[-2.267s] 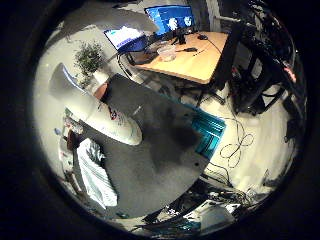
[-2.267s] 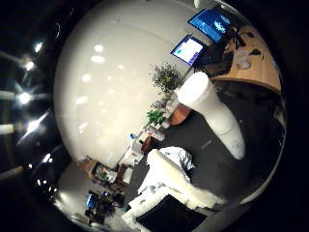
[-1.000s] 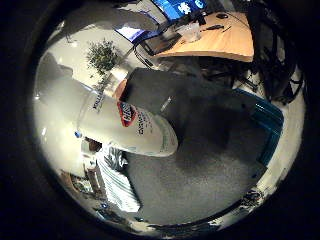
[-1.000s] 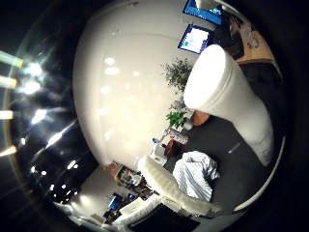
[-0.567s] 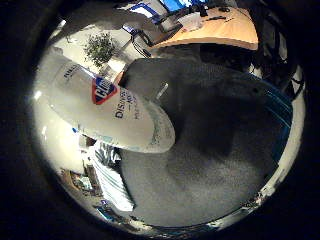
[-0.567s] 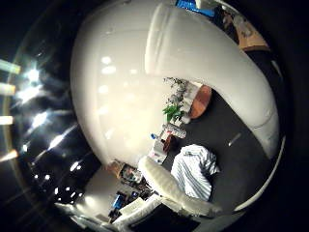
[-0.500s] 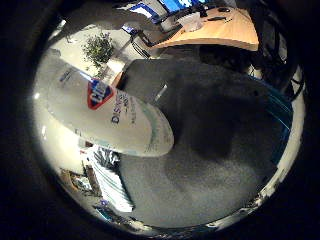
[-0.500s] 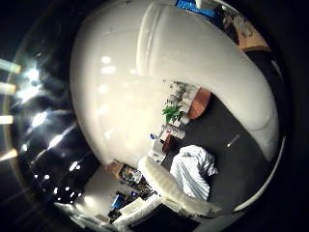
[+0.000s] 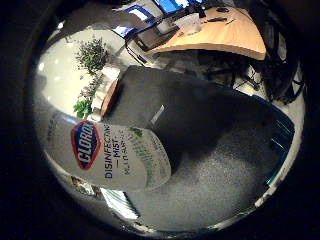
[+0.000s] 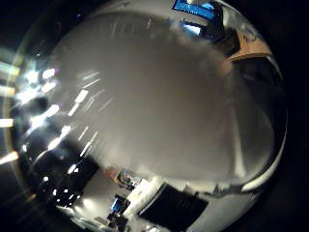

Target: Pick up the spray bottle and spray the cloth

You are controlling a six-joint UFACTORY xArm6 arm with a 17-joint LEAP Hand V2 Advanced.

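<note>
The white cylindrical plastic spray bottle (image 9: 115, 157) with a printed label lies close against the palm, above the dark grey table (image 9: 215, 150). It fills most of the thumb-side view. The state of the hand cannot be determined.

The white plastic spray bottle (image 9: 112, 160) at the lower left carries a blue diamond emblem edged in red, dark lettering and a green leafy print. A dark grey speckled tabletop (image 9: 215, 150) fills the centre, with a teal edge at the right. A light wooden desk (image 9: 225, 35) at the top holds blue-lit monitor screens (image 9: 170, 6). A green leafy plant (image 9: 92, 55) shows at the upper left.
</note>
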